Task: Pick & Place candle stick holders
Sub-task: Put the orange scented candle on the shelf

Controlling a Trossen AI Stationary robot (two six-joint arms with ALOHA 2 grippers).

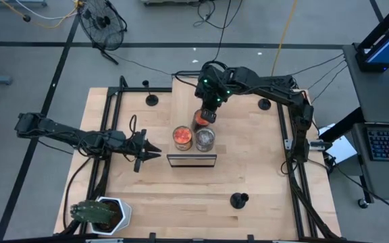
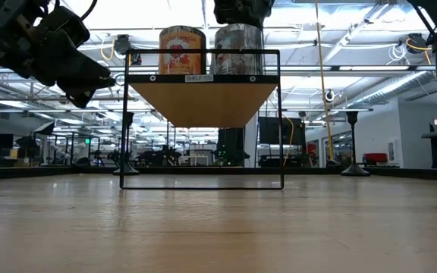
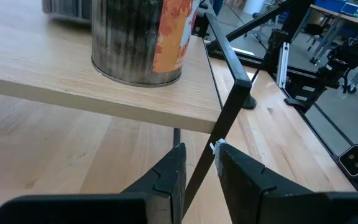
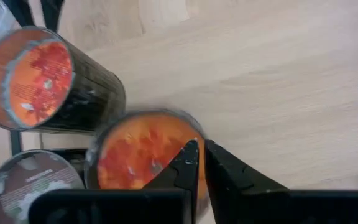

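Three jars (image 1: 183, 138) stand on the shelf (image 1: 192, 160). Three candle holders (image 1: 239, 200) (black) sit near the table's edges – well apart from both grippers. Right gripper (image 4: 199, 163) – closed, holding nothing, above a jar. Left gripper (image 3: 199, 168): slightly parted, empty.

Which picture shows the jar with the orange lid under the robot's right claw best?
The right wrist view: the orange-lidded jar is large in its lower middle, lid facing the camera, just behind the right gripper. The high view shows the jar small and half hidden by that arm. In the low and left wrist views I cannot pick it out.
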